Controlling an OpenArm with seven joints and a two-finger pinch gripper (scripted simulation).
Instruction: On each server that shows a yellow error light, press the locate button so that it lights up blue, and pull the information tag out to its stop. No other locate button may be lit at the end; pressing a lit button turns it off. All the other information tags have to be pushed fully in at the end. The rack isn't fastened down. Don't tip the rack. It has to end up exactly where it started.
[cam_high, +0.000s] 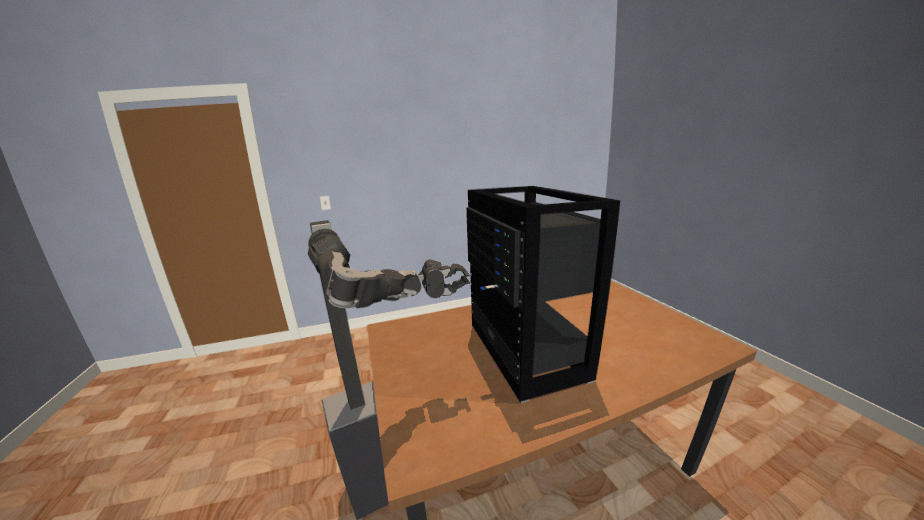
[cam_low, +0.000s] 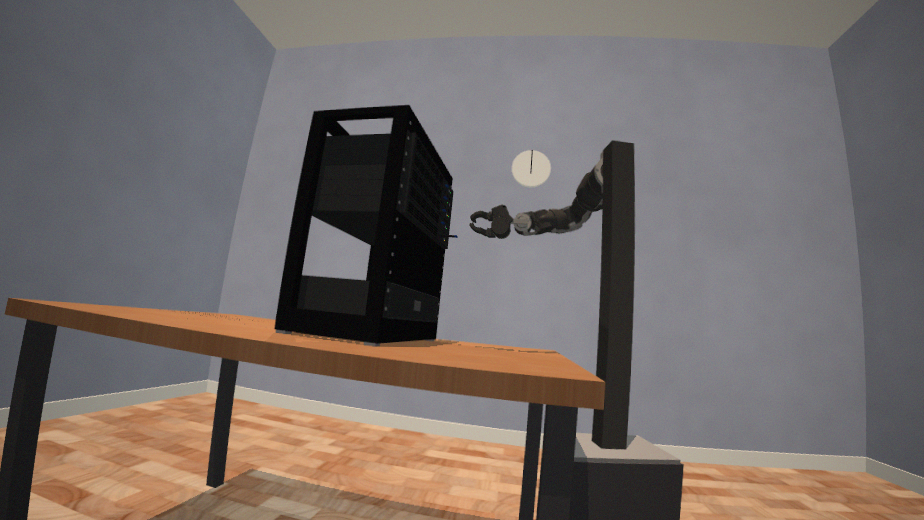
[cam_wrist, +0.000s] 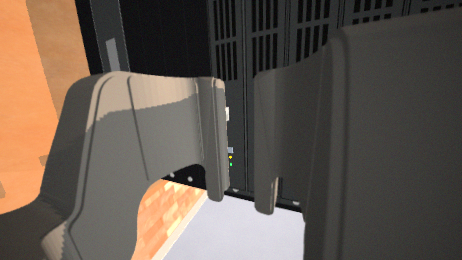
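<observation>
The black rack (cam_high: 529, 303) (cam_low: 381, 258) (cam_wrist: 226, 30) stands upright on the table, with several servers (cam_high: 481, 238) in its upper part. The lowest server's information tag (cam_high: 490, 286) (cam_low: 453, 236) sticks out, white with a blue end. In the wrist view its white part is mostly behind a finger. The tags above look pushed in. My gripper (cam_high: 466, 278) (cam_low: 472, 221) (cam_wrist: 243, 140) is open and empty, a little in front of the servers, apart from the tag. Between its fingers show a pale blue-grey button (cam_wrist: 230, 150), a yellow light (cam_wrist: 230, 157) and a green one. Other lights are too small to judge.
The rack stands on a brown wooden table (cam_high: 420, 362) (cam_low: 517, 378). A wider unit (cam_low: 413, 303) sits at the bottom of the rack. The arm's post (cam_high: 344, 355) (cam_low: 617, 291) stands at the table's edge, facing the server fronts.
</observation>
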